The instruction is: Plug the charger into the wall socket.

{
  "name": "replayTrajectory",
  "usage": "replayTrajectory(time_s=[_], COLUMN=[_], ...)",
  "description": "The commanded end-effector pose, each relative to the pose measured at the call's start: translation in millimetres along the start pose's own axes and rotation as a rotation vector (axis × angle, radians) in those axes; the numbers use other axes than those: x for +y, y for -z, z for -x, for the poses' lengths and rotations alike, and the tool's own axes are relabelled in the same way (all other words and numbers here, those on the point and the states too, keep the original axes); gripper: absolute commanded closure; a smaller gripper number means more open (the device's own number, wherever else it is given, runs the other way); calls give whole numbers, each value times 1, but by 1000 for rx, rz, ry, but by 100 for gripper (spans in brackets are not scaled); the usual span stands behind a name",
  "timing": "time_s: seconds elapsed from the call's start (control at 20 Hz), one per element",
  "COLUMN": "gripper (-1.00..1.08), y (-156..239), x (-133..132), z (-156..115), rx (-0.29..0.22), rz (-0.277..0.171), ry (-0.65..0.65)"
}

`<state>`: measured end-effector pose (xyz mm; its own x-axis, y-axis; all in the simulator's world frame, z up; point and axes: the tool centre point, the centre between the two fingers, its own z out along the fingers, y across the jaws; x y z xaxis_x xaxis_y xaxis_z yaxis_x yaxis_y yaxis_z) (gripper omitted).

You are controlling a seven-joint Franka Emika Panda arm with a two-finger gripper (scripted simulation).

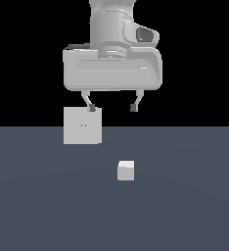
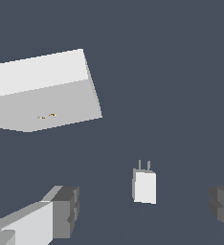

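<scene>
While the pale grey robot gripper hangs above the dark blue-grey floor, its jaws are spread wide and hold nothing. On the floor lies the small pale grey-white cube charger, alone, with free floor on every side; in the wrist view its two thin prongs point toward the flat upright pale square wall socket. This socket stands apart from the charger, toward the exterior view's left, two tiny yellowish dots at its centre. Nothing lies between them.
</scene>
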<state>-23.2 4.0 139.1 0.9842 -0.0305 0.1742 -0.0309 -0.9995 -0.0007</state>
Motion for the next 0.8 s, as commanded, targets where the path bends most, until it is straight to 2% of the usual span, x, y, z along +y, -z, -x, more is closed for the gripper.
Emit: replayTrajectory(time_s=[0.0, 0.75], gripper=[-92, -92], y=[-6, -43], x=[3, 18], z=[5, 30], rx=[30, 201], rz=[2, 18], ry=[-8, -54])
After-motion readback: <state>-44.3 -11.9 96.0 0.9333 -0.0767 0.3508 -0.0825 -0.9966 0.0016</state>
